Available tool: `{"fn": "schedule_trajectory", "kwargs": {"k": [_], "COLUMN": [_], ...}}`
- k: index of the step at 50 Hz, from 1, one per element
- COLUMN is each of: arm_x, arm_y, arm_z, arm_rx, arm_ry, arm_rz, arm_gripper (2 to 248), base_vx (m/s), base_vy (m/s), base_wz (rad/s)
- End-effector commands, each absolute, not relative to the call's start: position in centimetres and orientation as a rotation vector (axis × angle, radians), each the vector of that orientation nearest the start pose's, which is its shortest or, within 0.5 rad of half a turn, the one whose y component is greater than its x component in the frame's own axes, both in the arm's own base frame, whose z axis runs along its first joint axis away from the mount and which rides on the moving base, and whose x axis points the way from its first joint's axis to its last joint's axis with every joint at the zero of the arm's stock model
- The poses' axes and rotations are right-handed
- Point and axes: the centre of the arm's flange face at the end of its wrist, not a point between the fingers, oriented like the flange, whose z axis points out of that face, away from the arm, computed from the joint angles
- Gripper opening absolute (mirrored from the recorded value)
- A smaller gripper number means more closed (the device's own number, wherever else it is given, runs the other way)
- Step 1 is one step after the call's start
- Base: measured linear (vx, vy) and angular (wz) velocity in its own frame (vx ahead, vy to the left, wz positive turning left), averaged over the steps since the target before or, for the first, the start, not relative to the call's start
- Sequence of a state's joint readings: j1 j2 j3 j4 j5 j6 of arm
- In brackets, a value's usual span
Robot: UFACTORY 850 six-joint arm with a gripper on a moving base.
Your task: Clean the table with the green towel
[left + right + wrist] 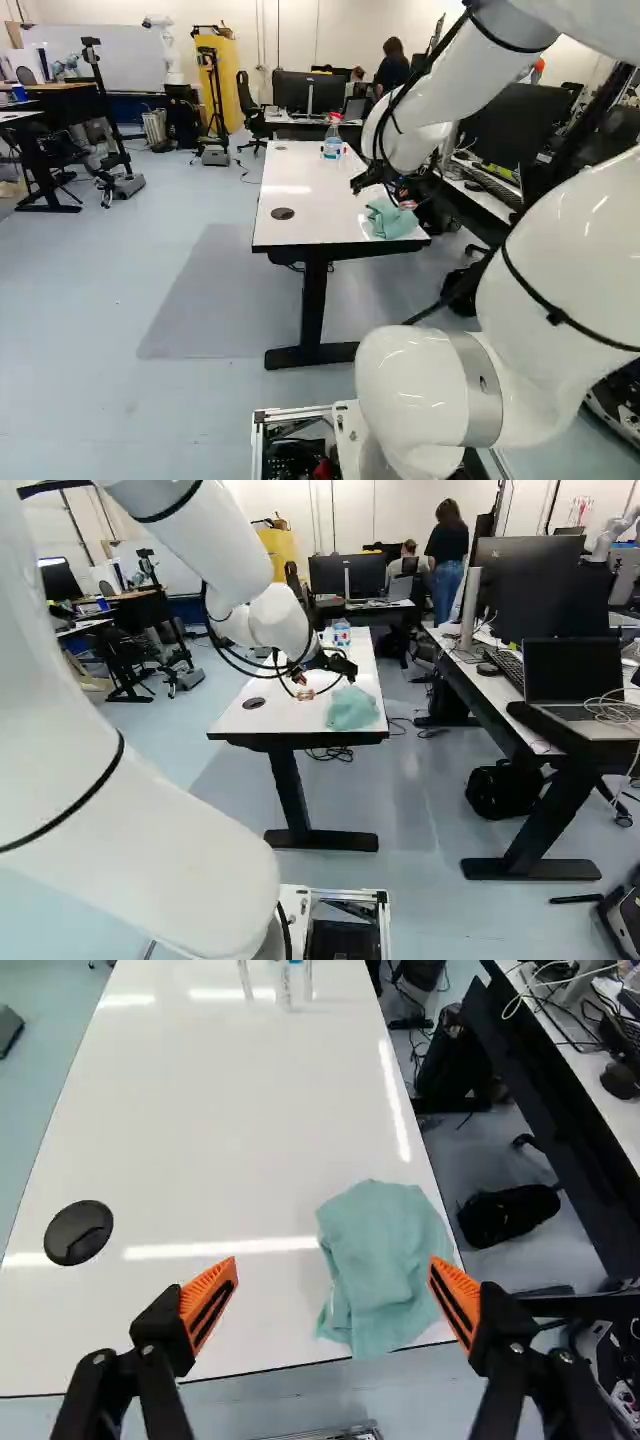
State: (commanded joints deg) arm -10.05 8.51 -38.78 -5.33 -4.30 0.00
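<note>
Clear bottles with blue on their labels stand at the far part of the white desk; the left base view shows a red top there, and I cannot tell what they hold. At the left of the left base view, a blue cup stands on another table, its inside hidden.

The desk has a glossy white top with a dark edge, bright streaks of reflected light and a round black cable cover. Its dark legs stand on a blue-grey floor.

The green towel lies crumpled on the desk at its near right corner, reaching the near edge. The hand is above the desk beside the towel. In the wrist view its 2 fingers stand wide apart with nothing gripped; 1 orange pad overlaps the towel's side in that view, though I cannot tell whether they touch.

To the right, a separate side table carries a large monitor, a keyboard and an open laptop with a pale cable over it. A black bag sits on the floor by that table. Beyond the desk's far end are more monitors.
</note>
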Motion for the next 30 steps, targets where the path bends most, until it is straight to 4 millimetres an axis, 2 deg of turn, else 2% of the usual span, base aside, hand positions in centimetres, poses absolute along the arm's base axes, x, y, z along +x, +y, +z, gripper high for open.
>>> {"fn": "schedule_trajectory", "kwargs": {"k": [30], "arm_x": [39.6], "arm_y": [-2.6], "arm_z": [50.4], "arm_rx": [-2.981], "arm_ry": [-0.038], "arm_rz": [-1.18], "arm_gripper": [247], "base_vx": [0.0], "base_vy": [0.0], "base_wz": [0.0]}}
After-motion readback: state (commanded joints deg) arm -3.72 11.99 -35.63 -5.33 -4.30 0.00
